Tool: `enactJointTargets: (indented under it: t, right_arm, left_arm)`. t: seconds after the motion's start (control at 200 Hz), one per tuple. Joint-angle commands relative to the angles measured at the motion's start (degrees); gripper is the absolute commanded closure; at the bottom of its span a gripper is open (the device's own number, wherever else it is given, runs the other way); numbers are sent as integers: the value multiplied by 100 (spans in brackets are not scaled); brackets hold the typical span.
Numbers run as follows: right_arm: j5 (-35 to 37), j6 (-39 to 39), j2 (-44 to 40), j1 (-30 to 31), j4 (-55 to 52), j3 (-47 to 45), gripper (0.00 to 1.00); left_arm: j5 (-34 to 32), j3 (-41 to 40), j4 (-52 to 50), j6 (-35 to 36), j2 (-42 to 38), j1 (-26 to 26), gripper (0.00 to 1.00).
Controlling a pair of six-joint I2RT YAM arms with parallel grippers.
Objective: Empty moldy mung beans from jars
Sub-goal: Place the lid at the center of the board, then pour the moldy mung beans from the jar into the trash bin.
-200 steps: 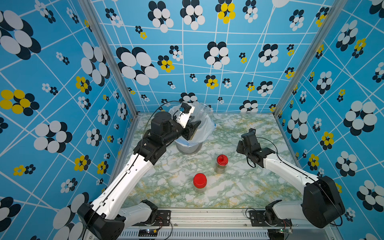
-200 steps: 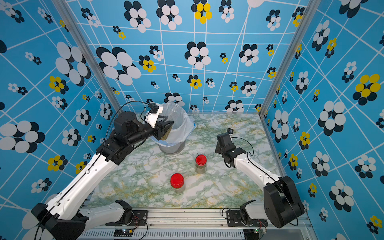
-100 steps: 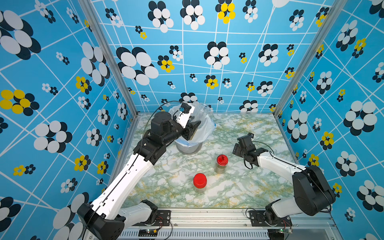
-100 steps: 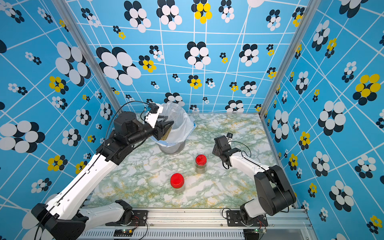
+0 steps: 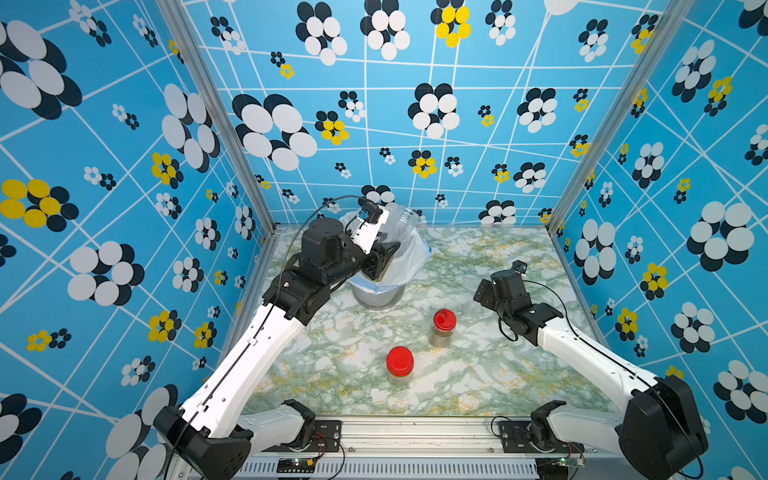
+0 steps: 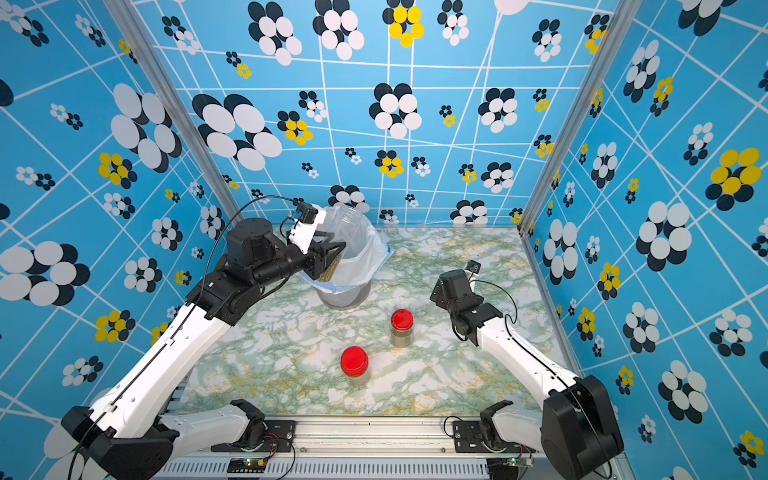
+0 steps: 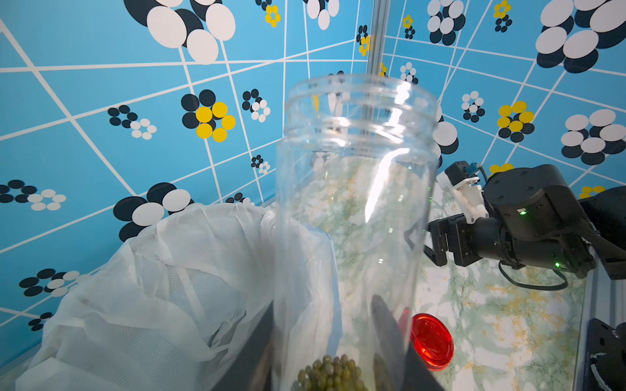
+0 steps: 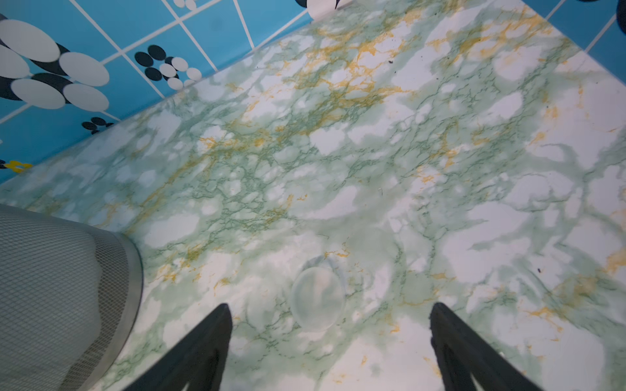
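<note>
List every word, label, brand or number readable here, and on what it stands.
None can be read.
The open jar, the far red lid, the near red lid and the white bag carry no writing.
The small circuit board at the front is too small to read.

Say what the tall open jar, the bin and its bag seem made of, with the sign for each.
Tall jar: probably clear glossy plastic; see-through wall, moulded threads, bright glare. Bin: metal mesh, likely steel; fine grey grid, smooth solid band along its edge. Bag: thin white plastic film, matt; crumpled, slightly translucent.
</note>
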Motion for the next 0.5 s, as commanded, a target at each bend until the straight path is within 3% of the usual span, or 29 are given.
enactJointTargets:
  t: [0.0,0.25,0.495]
  right_arm:
    - [49,-299,-261,-20,-412,67,7]
    - [-462,-589,-498,-16,-1021,603,5]
    - [-925,-724,-862,-24,-1102,652,5]
  left_arm:
    - [-183,443,-584,-105,160,33,85]
    - [-892,961,-1454,52,511,82,85]
    - [-1304,2100,-2462,1,1164,215,85]
